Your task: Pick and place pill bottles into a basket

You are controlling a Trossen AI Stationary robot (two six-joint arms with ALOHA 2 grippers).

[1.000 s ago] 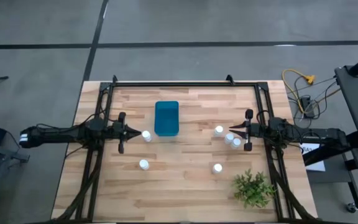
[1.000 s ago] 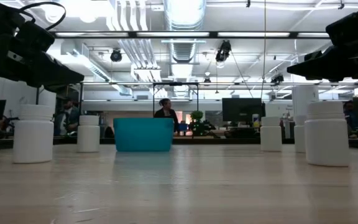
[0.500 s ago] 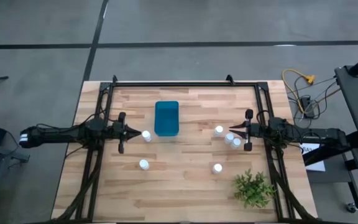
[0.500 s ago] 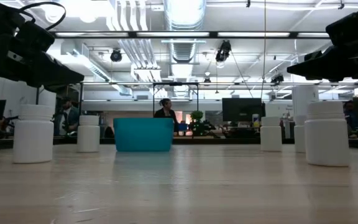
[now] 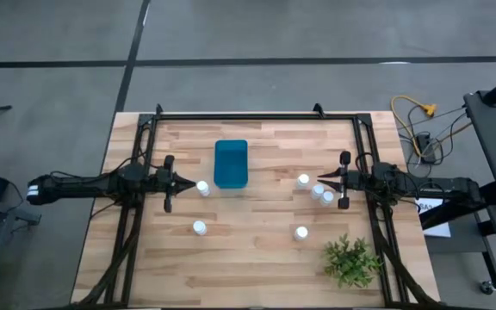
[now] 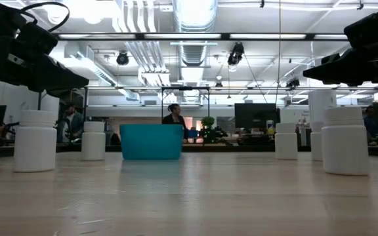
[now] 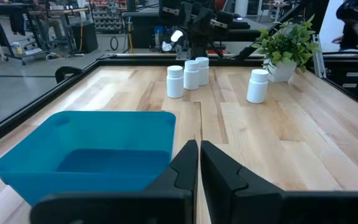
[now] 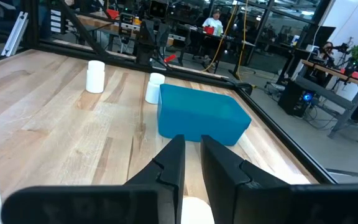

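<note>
The blue basket (image 5: pixel 231 164) stands at the table's middle, toward the far side. Six white pill bottles stand upright on their bases: one (image 5: pixel 203 187) beside the basket's near left corner, one (image 5: pixel 199 228) nearer, three (image 5: pixel 317 190) clustered at the right, one (image 5: pixel 300 232) near right. My left gripper (image 5: pixel 185 182) is shut and empty, above the table just left of the first bottle. My right gripper (image 5: pixel 319 182) hovers over the right cluster with only a narrow gap between its fingers. A bottle cap (image 8: pixel 195 210) shows below them.
A green plant (image 5: pixel 350 261) stands at the table's near right corner. A black frame (image 5: pixel 257 114) runs along the far edge and both sides. Bare wood lies between the two groups of bottles. People show in the room behind the table.
</note>
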